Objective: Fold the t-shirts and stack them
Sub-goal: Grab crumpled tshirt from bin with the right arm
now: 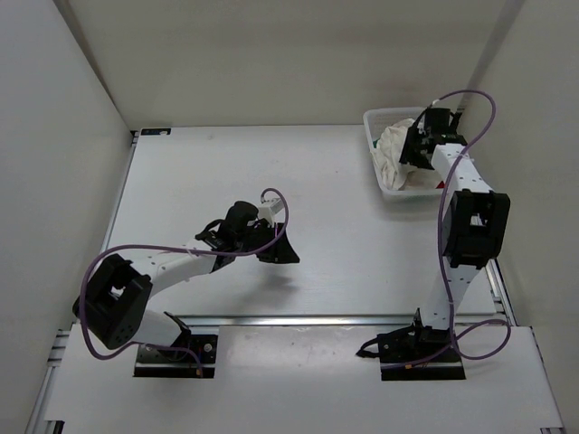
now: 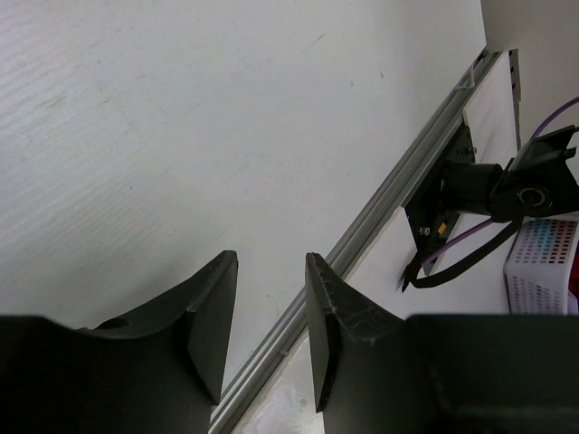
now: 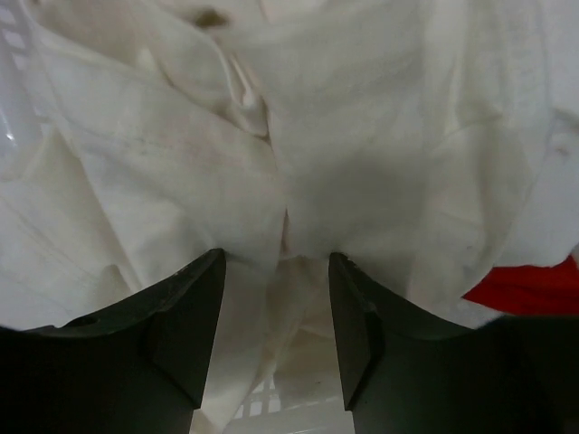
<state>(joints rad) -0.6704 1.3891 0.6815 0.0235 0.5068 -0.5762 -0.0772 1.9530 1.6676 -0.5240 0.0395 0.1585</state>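
The white t-shirt lies crumpled in the white mesh basket at the back right. My right gripper is open and pushed down onto it, with folds of white cloth between and in front of the fingers. A bit of the red t-shirt shows at the right edge of the right wrist view, and a red speck beside the arm. A thin green strip shows in the basket. My left gripper is open and empty over the bare table.
The right arm's base and the aluminium rail at the table's near edge show in the left wrist view. White walls close the table at the left, back and right.
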